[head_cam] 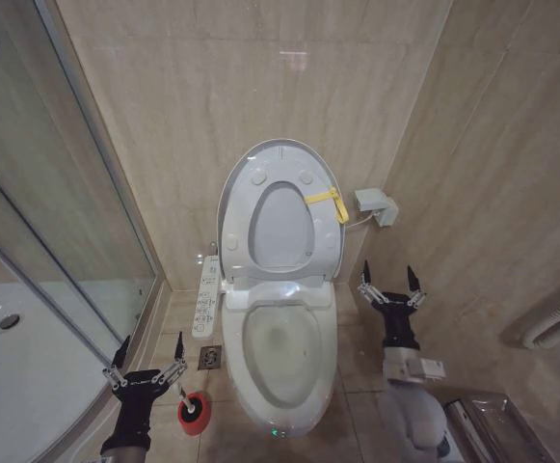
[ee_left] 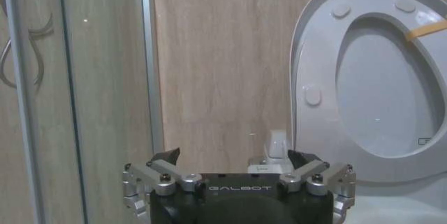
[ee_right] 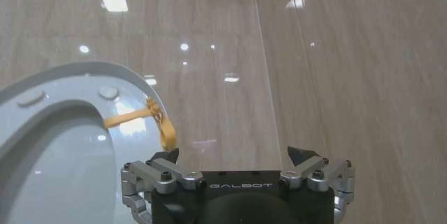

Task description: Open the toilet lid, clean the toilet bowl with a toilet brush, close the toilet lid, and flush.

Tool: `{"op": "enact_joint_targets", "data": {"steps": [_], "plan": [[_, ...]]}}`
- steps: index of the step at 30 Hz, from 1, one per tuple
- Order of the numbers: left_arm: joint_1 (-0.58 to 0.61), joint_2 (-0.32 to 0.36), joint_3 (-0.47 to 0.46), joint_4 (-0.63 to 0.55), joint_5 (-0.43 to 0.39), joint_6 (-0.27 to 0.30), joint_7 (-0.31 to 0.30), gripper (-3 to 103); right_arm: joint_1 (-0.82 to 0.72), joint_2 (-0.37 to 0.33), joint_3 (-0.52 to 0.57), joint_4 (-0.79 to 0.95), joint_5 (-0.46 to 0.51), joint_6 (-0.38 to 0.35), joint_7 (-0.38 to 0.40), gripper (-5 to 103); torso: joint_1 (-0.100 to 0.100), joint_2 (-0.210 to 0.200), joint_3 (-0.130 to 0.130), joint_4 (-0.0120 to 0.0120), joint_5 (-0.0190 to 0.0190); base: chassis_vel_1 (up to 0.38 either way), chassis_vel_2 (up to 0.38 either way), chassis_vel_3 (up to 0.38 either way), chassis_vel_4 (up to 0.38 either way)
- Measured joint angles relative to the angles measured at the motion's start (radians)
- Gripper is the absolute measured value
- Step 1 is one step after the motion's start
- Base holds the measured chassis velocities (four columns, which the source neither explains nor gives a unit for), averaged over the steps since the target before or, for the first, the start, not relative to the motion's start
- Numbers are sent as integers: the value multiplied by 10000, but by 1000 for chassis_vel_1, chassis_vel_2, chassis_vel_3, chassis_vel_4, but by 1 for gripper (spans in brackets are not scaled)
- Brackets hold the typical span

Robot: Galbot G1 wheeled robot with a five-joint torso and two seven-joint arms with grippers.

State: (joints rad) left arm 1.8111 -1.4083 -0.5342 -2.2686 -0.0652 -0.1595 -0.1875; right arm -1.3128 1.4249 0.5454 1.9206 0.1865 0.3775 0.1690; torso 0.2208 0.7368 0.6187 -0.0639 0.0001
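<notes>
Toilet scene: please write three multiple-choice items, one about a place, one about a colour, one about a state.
1. Where is the toilet brush?
A. On the floor at the robot's left of the toilet bowl
B. Inside the bowl
C. In the right gripper

2. What colour is the tag?
A. Green
B. Yellow
C. Blue

3. How is the toilet lid?
A. Shut
B. Taken off
C. Raised against the wall

Answers: 1 A, it stands in its red holder near the left gripper; 2 B, the strap is yellow; 3 C, the bowl lies open, both jaws spread and empty.
</notes>
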Motion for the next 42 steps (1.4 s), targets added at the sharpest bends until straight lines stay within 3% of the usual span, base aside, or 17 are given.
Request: {"op": "enact_joint_targets", "data": {"steps": [13,30,42], "plan": [[0,0,0,0,0,0,0,100,1799,-380,-114,-1403,149,-299,187,100,0,0,0,0,0,0,0,0,0],[0,0,0,0,0,0,1,100,6067,-838,-323,-5404,116,-184,283,100,1,-1,1,-1,0,0,0,0,0],[0,0,0,0,0,0,0,100,7961,-706,-514,-7408,-213,-55,247,100,0,-1,0,0,-1,0,0,0,0]]}}
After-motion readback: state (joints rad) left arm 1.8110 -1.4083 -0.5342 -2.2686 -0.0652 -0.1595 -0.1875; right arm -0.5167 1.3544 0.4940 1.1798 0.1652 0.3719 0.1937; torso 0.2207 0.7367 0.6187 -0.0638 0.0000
